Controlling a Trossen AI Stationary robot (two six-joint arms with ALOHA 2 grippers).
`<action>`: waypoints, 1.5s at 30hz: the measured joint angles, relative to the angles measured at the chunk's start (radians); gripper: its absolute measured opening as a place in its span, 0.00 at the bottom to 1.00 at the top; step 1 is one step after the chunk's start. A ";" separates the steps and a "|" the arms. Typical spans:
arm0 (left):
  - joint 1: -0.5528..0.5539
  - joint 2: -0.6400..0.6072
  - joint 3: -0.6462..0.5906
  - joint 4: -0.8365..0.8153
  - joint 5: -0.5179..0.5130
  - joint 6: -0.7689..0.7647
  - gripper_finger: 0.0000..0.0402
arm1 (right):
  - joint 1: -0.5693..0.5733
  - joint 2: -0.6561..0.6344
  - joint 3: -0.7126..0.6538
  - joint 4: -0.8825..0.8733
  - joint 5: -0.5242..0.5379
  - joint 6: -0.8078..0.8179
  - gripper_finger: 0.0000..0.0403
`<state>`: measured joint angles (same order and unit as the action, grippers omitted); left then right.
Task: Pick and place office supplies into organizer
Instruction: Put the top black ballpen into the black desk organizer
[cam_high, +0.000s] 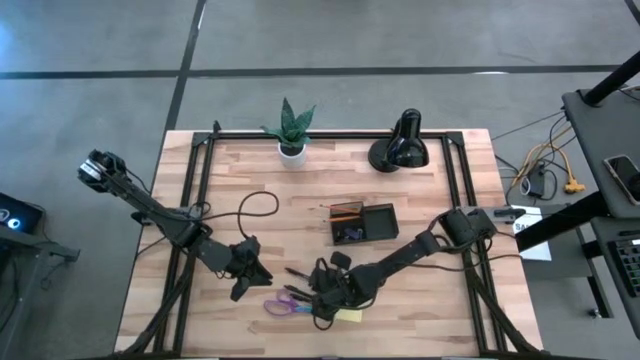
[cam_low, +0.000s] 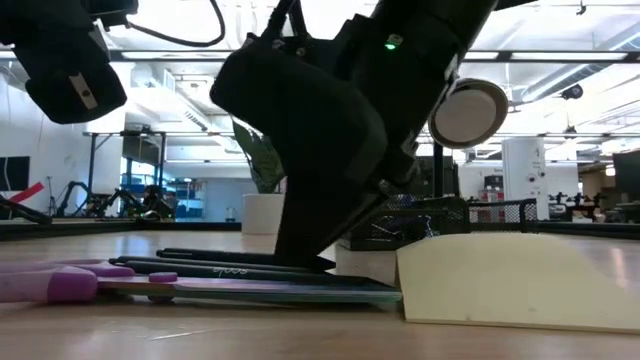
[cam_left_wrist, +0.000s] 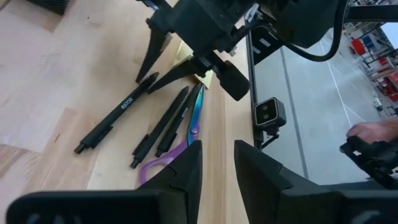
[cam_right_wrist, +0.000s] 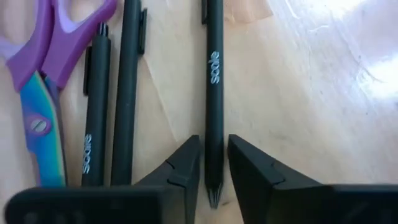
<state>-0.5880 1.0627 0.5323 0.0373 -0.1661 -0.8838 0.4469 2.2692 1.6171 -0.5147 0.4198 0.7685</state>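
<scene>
The right gripper (cam_right_wrist: 212, 163) is set astride a pen (cam_right_wrist: 214, 93), jaws slightly apart; light, stiff, slippery, best pinched mid-barrel. Left jaws: slightly open, empty

Bright, even overhead light; ceiling glare and dark silhouettes in the low view.

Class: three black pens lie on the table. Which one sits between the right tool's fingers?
The lone pen, lying apart from the scissors, runs between the right tool. The other two pens lie side by side next to the scissors.
</scene>
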 joint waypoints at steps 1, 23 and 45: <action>0.000 -0.003 0.000 -0.002 0.000 0.000 0.19 | -0.001 0.000 0.004 -0.003 -0.001 -0.001 0.22; 0.000 -0.043 0.000 0.002 -0.033 0.049 0.19 | -0.003 0.020 0.254 -0.431 -0.169 -0.081 0.35; 0.017 -0.051 -0.004 -0.001 -0.052 0.052 0.19 | -0.019 0.038 0.242 -0.410 -0.221 -0.144 0.07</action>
<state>-0.5709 1.0115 0.5281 0.0364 -0.2180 -0.8315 0.4278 2.3070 1.8592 -0.9249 0.1990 0.6248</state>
